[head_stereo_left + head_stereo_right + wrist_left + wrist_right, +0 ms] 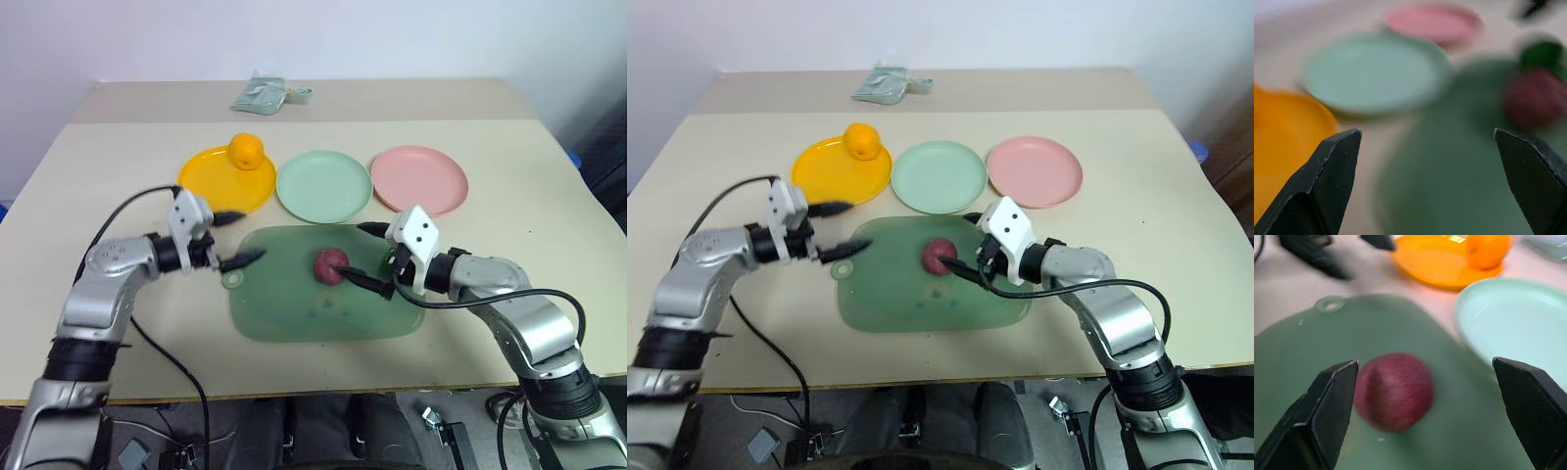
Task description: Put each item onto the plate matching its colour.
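Right wrist view: round dark purple-red ball (1394,390), matte; both pincers wide open, empty.

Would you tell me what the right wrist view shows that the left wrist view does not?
Right wrist view, not the left: the orange fruit. Left wrist view, not the right: the pink plate. Both: the yellow-orange plate, the mint green plate, and the dark purple-red ball on the green mat.

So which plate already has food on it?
The yellow plate, the leftmost of the three. An orange sits at its far edge. The green plate in the middle and the pink plate have nothing on them.
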